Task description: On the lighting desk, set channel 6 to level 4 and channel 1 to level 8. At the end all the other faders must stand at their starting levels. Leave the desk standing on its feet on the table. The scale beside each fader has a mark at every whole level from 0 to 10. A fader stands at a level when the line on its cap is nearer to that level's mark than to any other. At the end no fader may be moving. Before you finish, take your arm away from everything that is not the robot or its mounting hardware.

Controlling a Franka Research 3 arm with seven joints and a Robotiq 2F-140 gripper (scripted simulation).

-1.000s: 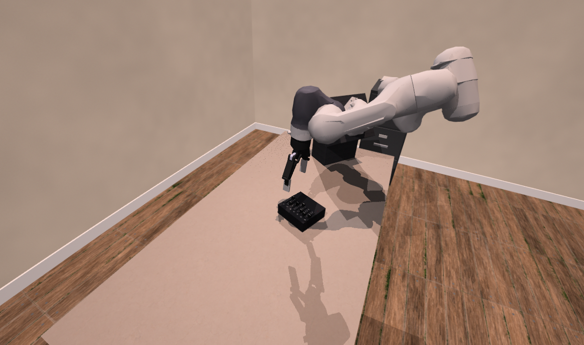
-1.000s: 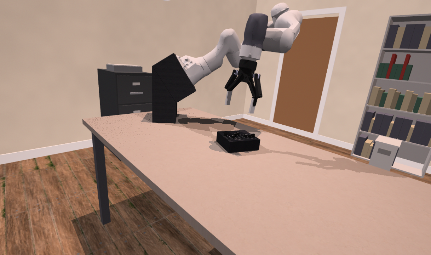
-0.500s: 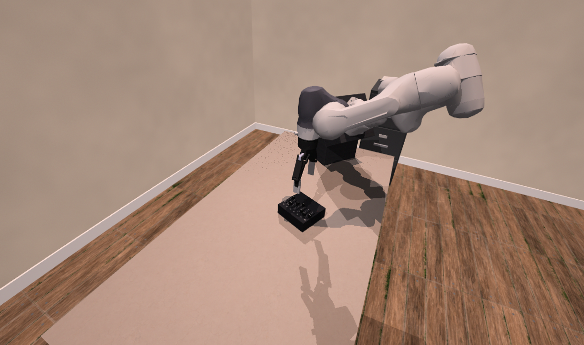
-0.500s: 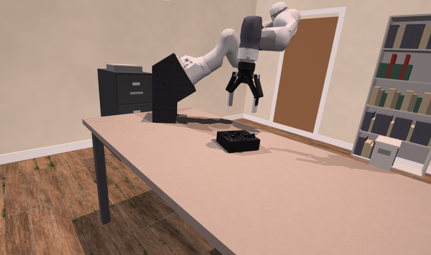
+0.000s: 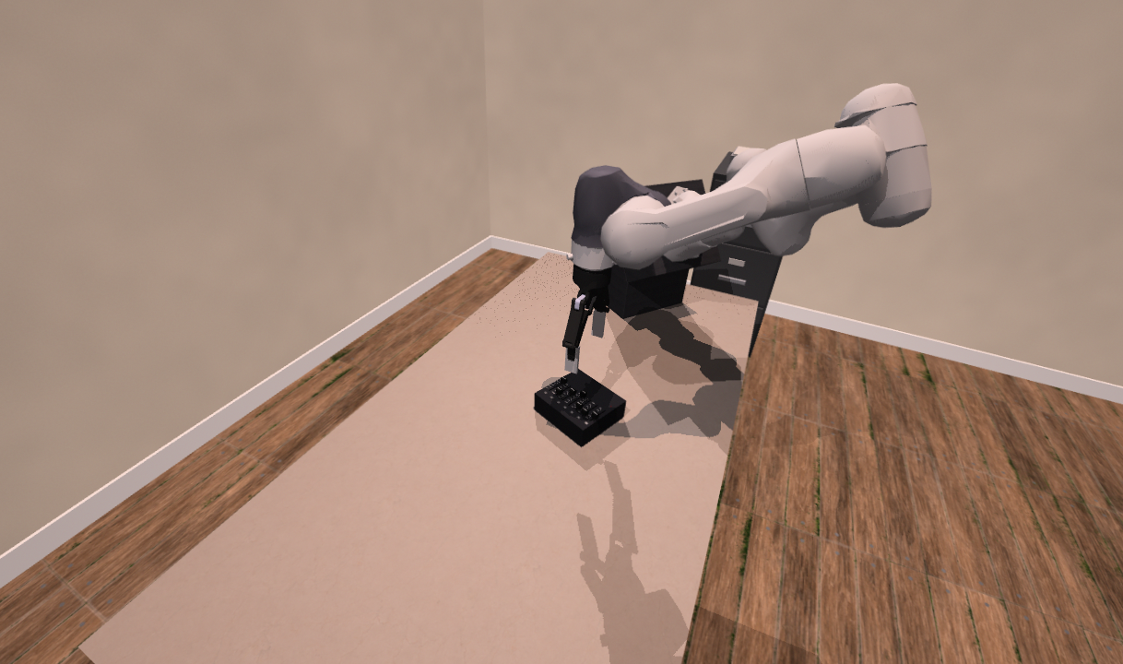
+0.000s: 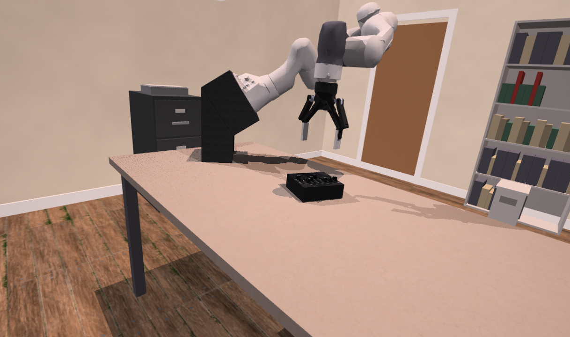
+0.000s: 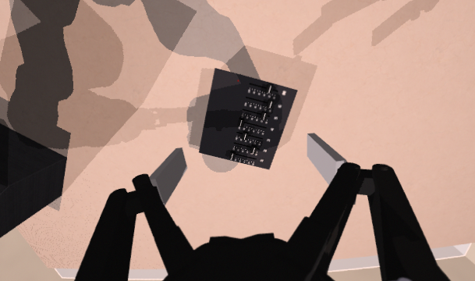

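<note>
The black lighting desk (image 5: 605, 395) (image 6: 324, 194) (image 7: 218, 113) stands flat on the table (image 5: 384, 495) (image 6: 362, 251) (image 7: 377, 97). In the wrist view it is turned slightly, with several parallel faders on its right half. The top fader cap (image 7: 269, 89) and the one below it stand toward the right ends of their slots; the lowest cap (image 7: 232, 156) stands near the left end. Channel numbers and scale numbers are too small to read. My gripper (image 5: 585, 342) (image 6: 320, 142) (image 7: 244, 151) is open and empty, pointing down above the table, clear of the desk.
The black arm base block (image 5: 647, 289) (image 6: 217, 129) (image 7: 23, 179) stands on the table, left of the desk in the wrist view. A dark filing cabinet (image 5: 734, 289) (image 6: 165, 121) stands behind the base. A bookshelf (image 6: 565, 84) and a door (image 6: 404, 96) are farther away. Arm shadows cross the desk.
</note>
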